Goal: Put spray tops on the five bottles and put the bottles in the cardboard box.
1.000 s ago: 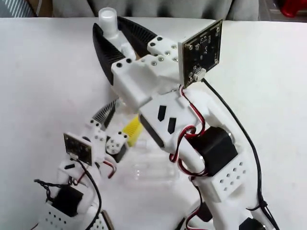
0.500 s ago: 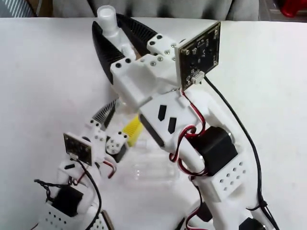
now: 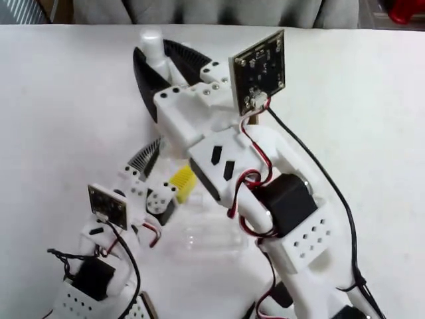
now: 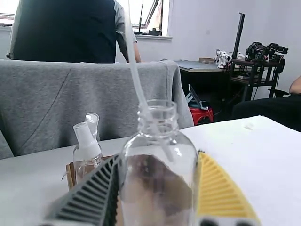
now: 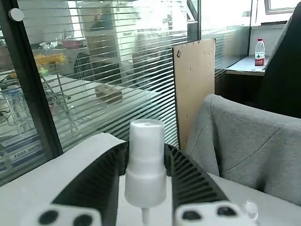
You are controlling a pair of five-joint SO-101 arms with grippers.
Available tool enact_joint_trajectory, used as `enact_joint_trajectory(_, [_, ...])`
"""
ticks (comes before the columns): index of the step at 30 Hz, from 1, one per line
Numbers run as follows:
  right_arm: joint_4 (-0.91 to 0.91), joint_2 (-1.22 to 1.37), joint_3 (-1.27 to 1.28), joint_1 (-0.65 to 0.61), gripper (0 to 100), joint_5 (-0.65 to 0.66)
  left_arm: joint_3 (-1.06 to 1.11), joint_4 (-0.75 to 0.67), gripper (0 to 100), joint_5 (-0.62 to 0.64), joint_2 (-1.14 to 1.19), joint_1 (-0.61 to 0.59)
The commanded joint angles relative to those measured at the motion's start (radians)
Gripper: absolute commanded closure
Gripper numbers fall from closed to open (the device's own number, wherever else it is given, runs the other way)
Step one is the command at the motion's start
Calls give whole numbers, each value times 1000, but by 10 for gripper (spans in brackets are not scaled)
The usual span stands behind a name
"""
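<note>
Two grasps: left tool (image 4: 157, 197) clamps the bottle (image 4: 160, 146), right tool (image 5: 145, 150) the spray top (image 5: 146, 169).

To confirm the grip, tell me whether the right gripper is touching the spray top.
Touching. In the right wrist view the right gripper has its fingers pressed against both sides of the spray top.

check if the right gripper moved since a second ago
Yes: the right gripper, holding the spray top, pulled back from the far edge of the table.
</note>
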Motion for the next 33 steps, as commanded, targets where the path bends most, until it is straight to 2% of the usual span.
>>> enact_joint_trajectory(1, [2,-88,43,7,982,-9,-21,-37,976,-14,-22,5])
enact_joint_trajectory(17, [4,-292,354,10,982,-8,-6,-37,976,-14,-22,5])
enact_joint_trajectory(33, [4,-499,562,5,982,-8,11,-71,976,-14,-22,5])
